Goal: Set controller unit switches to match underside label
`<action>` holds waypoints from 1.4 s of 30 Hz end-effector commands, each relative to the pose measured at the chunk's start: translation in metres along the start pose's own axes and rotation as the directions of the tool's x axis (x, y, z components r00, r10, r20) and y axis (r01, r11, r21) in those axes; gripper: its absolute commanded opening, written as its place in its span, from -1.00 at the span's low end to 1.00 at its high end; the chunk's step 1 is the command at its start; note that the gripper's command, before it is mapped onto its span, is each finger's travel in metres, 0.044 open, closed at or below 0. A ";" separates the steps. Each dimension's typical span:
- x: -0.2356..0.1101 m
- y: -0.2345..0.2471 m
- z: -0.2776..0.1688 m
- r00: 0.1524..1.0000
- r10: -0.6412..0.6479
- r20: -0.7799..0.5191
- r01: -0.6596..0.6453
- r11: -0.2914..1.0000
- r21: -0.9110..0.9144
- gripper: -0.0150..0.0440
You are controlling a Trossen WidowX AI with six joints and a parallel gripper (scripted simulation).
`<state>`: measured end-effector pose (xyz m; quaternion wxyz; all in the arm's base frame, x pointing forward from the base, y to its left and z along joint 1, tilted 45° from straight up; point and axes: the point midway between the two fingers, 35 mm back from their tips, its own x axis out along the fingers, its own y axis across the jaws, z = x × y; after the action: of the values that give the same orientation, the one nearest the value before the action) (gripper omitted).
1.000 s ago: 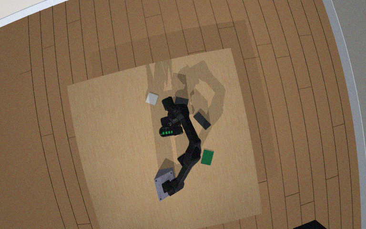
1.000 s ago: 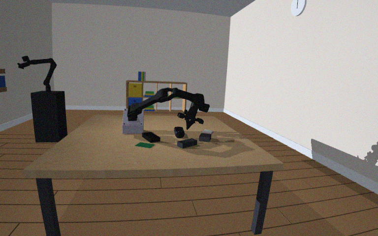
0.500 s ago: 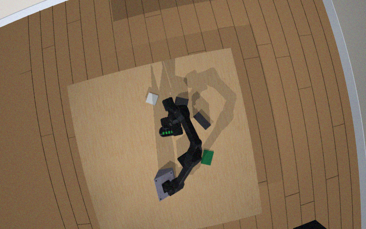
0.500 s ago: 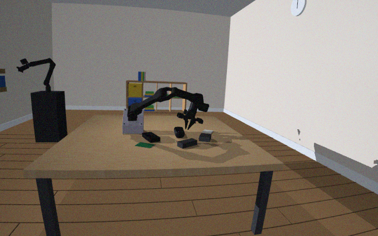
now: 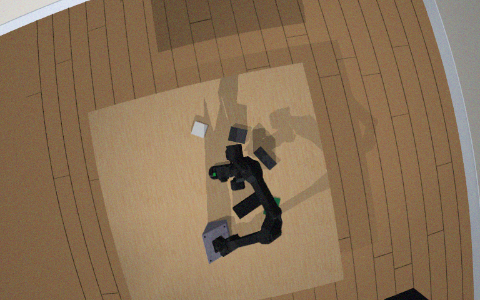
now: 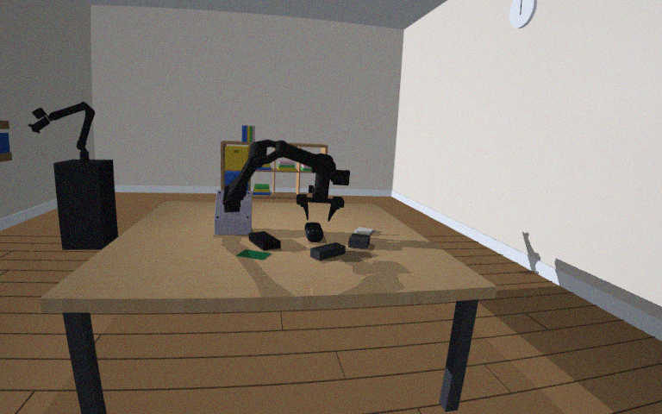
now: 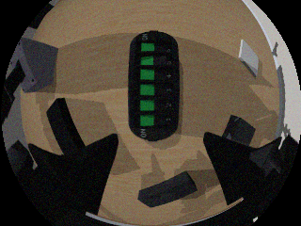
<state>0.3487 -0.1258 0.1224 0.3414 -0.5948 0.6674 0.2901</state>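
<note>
The dark grey controller unit sits on its base on the bench, switches facing up. In the wrist view a column of green switch ends runs along its left side. In the overhead view the arm covers most of it and only its green-tipped end shows. My gripper is open and empty. It hangs a little above the unit, with both fingers spread wide and clear of it.
A dark block lies near the unit. A dark cube and a white block lie beyond it. Another dark block and a green card lie near the arm's grey base.
</note>
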 end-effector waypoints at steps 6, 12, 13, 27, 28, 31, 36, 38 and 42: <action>0.000 0.011 0.001 0.999 -0.046 0.026 0.046 0.999 0.001 1.00; 0.010 0.010 0.000 0.999 -0.046 0.027 0.046 0.999 0.001 1.00; 0.011 0.010 0.000 0.999 -0.046 0.027 0.046 0.999 0.001 1.00; 0.034 0.009 -0.004 0.999 -0.046 0.026 0.046 0.999 0.002 1.00; 0.035 0.009 -0.004 0.999 -0.046 0.026 0.046 0.999 0.002 1.00; 0.040 0.009 -0.005 0.999 -0.046 0.026 0.046 0.999 0.002 1.00; 0.048 0.009 -0.006 0.999 -0.046 0.025 0.046 0.999 0.002 1.00; 0.051 0.009 -0.007 0.999 -0.046 0.025 0.046 0.999 0.002 1.00; 0.056 0.009 -0.008 0.999 -0.046 0.024 0.046 0.999 0.002 1.00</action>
<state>0.3373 -0.1617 0.0879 0.3592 -0.6072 0.6497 0.2831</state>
